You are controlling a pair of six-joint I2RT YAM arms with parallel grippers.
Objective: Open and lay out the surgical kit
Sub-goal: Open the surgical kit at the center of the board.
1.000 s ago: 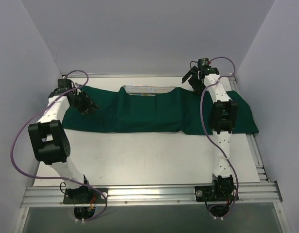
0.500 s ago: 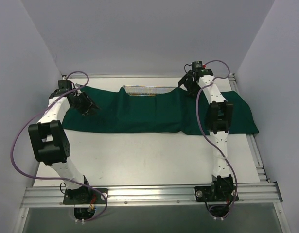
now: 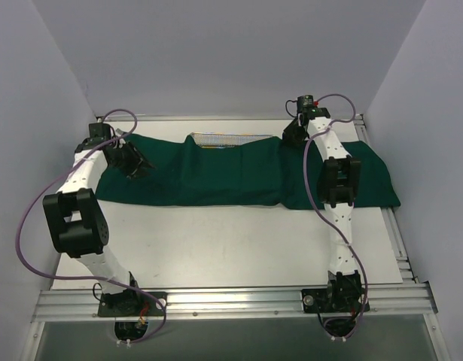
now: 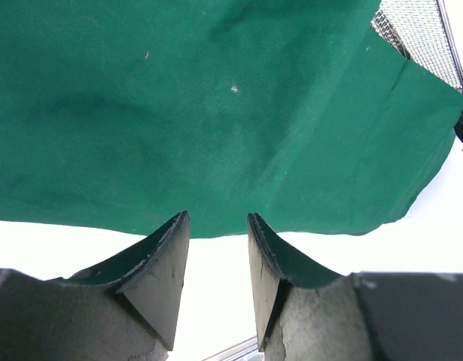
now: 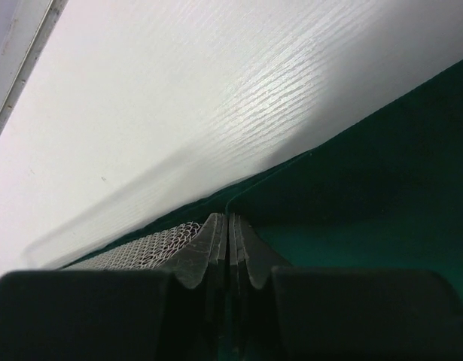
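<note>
As seen from above, the green cloth wrap point(image 3: 216, 177) lies spread along the far half of the table point(image 3: 216, 241). It covers the wire-mesh tray point(image 3: 223, 139) except for a far strip. No instruments show.

Left gripper point(image 3: 135, 164): low over the wrap's left end, probably placed to steady or lift that flap.

Right gripper point(image 3: 290, 135): at the wrap's far edge, just beside the tray's right end.

Left wrist view: fingers point(image 4: 159, 278) stand apart, bare table between them, the cloth edge just beyond.

Right wrist view: fingers point(image 5: 208, 252) pressed together at the cloth's fold beside the mesh. A hem may be caught between them, likely to peel it back, but this cannot be confirmed.
</note>
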